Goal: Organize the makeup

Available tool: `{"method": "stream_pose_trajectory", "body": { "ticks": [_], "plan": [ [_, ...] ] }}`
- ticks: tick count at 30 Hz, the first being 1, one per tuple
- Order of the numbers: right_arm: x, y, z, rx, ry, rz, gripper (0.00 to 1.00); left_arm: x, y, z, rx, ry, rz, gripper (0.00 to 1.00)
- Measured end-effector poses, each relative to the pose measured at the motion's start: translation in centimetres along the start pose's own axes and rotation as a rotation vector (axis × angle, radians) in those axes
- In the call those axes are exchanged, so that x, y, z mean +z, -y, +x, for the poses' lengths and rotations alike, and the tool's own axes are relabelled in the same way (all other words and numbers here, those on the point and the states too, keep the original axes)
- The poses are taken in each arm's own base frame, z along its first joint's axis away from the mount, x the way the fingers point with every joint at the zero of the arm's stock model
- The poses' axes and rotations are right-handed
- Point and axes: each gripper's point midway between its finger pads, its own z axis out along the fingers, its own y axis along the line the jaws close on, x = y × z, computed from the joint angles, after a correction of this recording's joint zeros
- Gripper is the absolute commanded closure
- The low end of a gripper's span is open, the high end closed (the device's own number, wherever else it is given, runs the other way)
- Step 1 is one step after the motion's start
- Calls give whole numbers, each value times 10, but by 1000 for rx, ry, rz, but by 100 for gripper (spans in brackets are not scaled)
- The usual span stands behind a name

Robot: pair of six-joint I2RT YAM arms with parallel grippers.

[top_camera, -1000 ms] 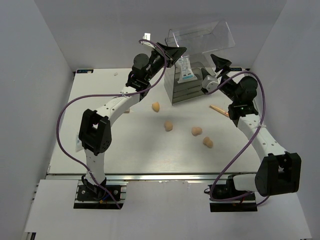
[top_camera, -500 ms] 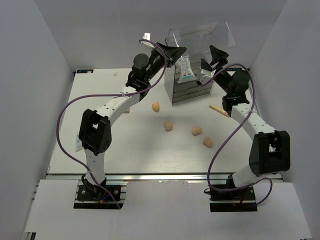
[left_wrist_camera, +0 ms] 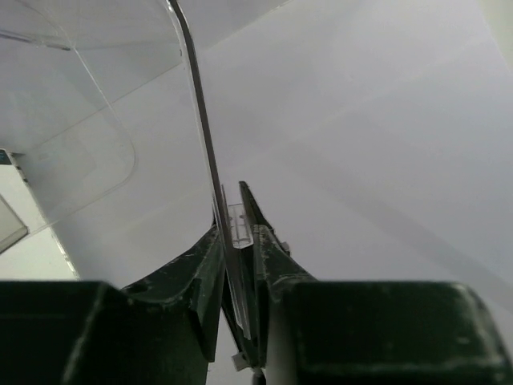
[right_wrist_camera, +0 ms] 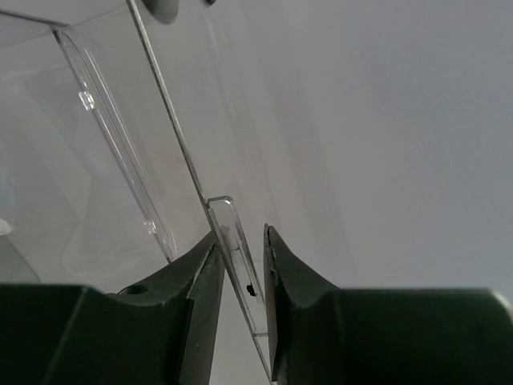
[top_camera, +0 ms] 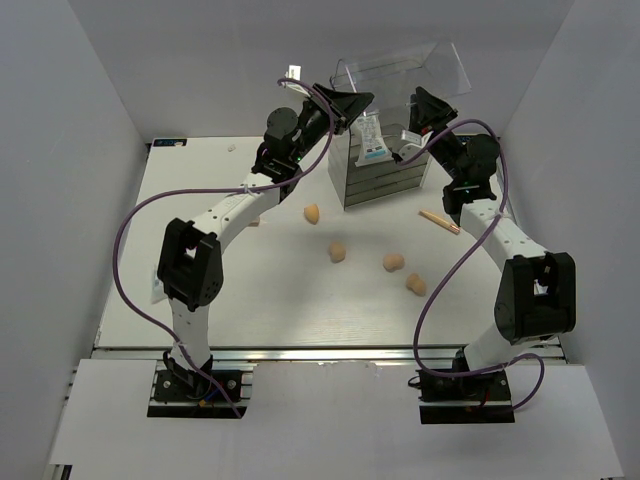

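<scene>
A grey drawer box stands at the back of the table with its clear lid raised. A clear packet with white-blue contents stands in the box's top. My left gripper is shut on the lid's left edge, which runs between its jaws. My right gripper is at the lid's front edge. Its jaws stand narrowly apart around a lid tab, with a gap at one finger. Several peach sponges lie on the table. A thin peach stick lies right of the box.
White walls close in the table on three sides. A small peach bit shows under the left forearm. Purple cables loop beside both arms. The metal rail with the arm bases runs along the near edge.
My right gripper has moved to the lid's front edge, and its jaws have narrowed around the tab. The left gripper has stayed on the lid.
</scene>
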Motion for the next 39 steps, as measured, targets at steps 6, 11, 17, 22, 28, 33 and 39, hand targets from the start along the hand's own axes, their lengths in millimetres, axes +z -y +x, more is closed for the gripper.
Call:
{"method": "stream_pose_trajectory", "body": {
  "ticks": [6,11,17,22,28,33,39],
  "plan": [
    [1,0,1,-6,1,2,74,-13,-12,3,32,6,-44,42],
    [2,-3,1,-5,3,-6,74,-46,-18,-4,94,55,-163,44],
    [2,-1,1,-7,4,0,74,-120,-6,-46,185,236,-428,98],
    [2,-1,1,1,2,1,73,-211,-51,-74,139,398,-896,31],
    [1,-1,1,11,-1,3,73,-364,-159,-71,89,426,-1566,2],
    [-1,-6,2,18,-4,-1,73,-463,-182,-74,10,469,-1905,2],
    [-1,-5,2,22,-5,4,73,-534,-196,-76,-146,562,-2073,2]
  ]
}}
